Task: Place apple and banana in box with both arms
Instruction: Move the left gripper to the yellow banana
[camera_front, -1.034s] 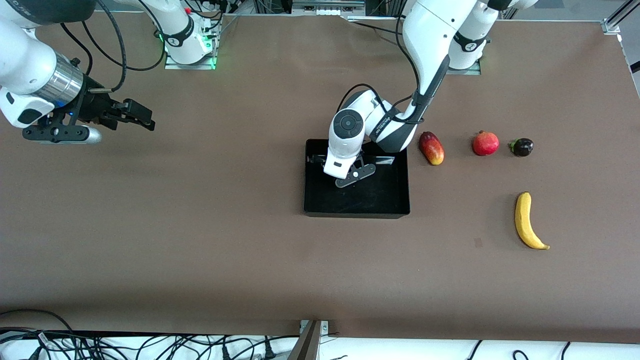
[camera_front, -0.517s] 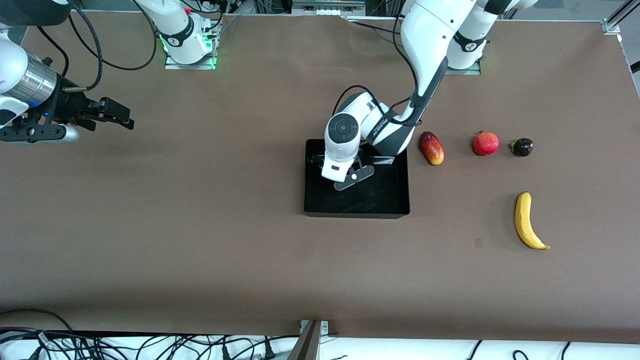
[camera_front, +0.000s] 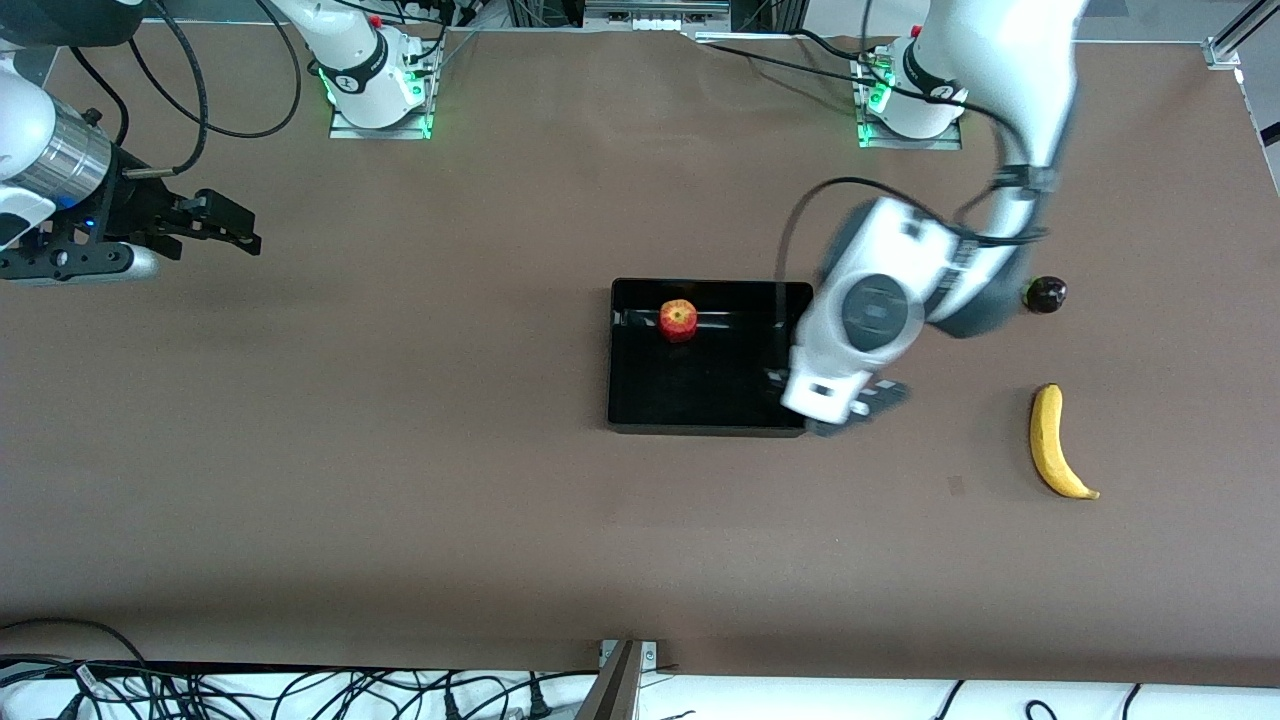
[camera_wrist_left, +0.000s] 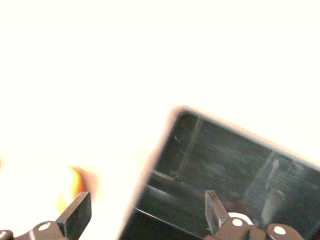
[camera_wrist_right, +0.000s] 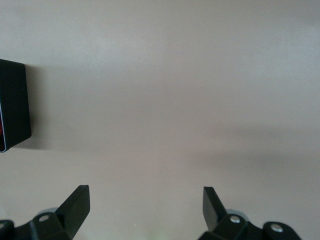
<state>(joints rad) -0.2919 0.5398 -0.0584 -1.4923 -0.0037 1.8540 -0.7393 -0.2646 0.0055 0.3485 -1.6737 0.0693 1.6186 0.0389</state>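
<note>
The apple (camera_front: 678, 320), red with a yellow-orange patch, lies in the black box (camera_front: 712, 425), close to the wall nearest the robots' bases. My left gripper (camera_front: 850, 410) is open and empty. It is over the box's corner toward the left arm's end, and that corner shows in the left wrist view (camera_wrist_left: 225, 160) beyond the gripper (camera_wrist_left: 145, 215). The yellow banana (camera_front: 1055, 440) lies on the table toward the left arm's end, apart from the box. My right gripper (camera_front: 245, 232) is open and empty over bare table at the right arm's end, and it waits there; it also shows in its wrist view (camera_wrist_right: 145, 205).
A small dark purple fruit (camera_front: 1043, 294) lies toward the left arm's end of the table, farther from the front camera than the banana. The left arm's forearm (camera_front: 930, 280) covers the table between the box and that fruit. One corner of the box (camera_wrist_right: 12, 105) shows in the right wrist view.
The left gripper has come up out of the box and swung toward the banana's end, and the apple now shows in the box. The right gripper drew back toward its table end.
</note>
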